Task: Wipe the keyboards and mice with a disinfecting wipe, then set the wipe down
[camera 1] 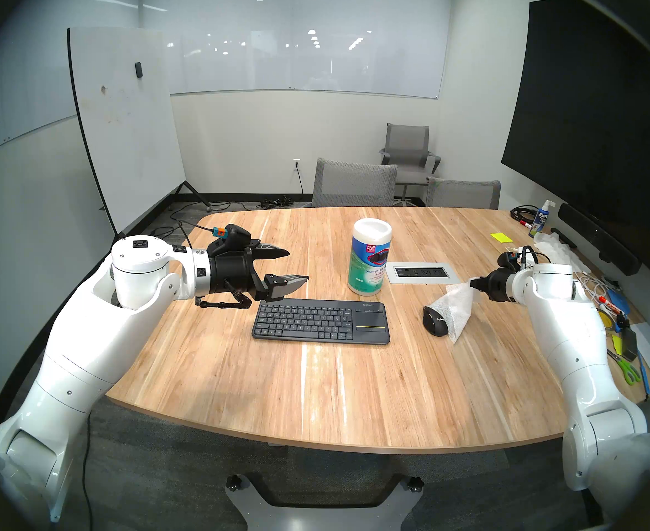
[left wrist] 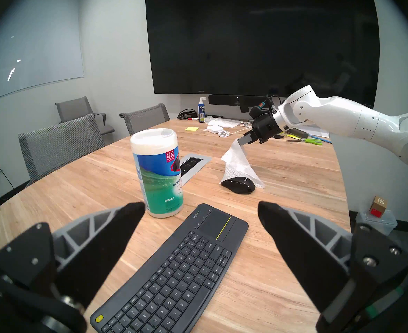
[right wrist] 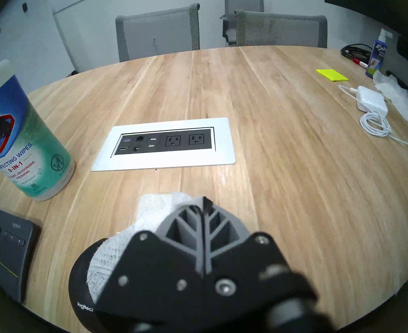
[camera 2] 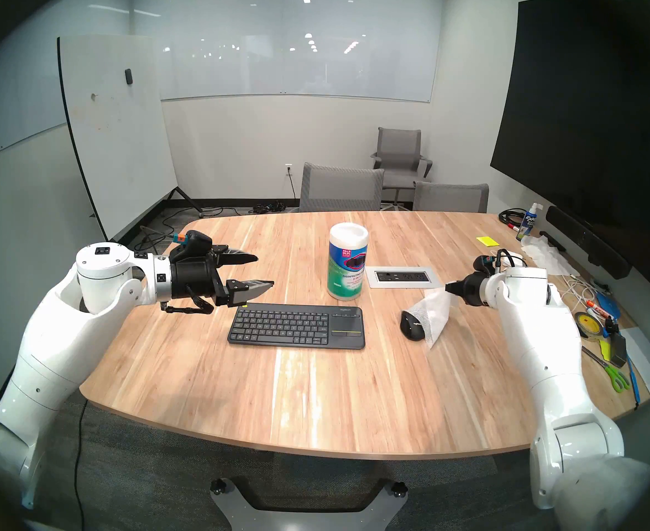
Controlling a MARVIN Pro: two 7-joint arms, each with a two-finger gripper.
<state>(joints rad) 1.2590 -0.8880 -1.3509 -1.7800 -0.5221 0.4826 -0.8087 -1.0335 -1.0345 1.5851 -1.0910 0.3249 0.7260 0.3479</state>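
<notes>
Two hands are showing over the wooden desk (camera 1: 316,384). The right hand (camera 1: 473,282) is reaching in from the right with its fingers pressed together, pinching the top corner of the disinfecting wipe (camera 1: 456,308). From that pinch the thin white dotted sheet is hanging down and toward the robot, draping over the far and right side of the mouse (camera 1: 435,320), which is lying on the desk just below and nearer than the fingertips. The wipe's loose lower corner is touching the desk just beside the mouse. In the right wrist view the closed fingers (right wrist: 204,219) are sitting directly above the sheet (right wrist: 155,212), with the black mouse (right wrist: 83,282) partly under it at lower left.

The left hand (camera 1: 287,267) is hovering above the desk with its two fingers spread wide and holding nothing. The keyboard (camera 1: 321,322) is lying flat just below and ahead of its nearer fingertip, its touchpad end pointing toward the mouse. In the left wrist view the keyboard (left wrist: 174,272) is stretching away between the open fingers (left wrist: 126,219).

Beyond the keyboard, off the left hand's tips, a wipes canister (camera 1: 369,256) is standing upright, with a power outlet panel (camera 1: 423,272) set into the desk between it and the right hand.
</notes>
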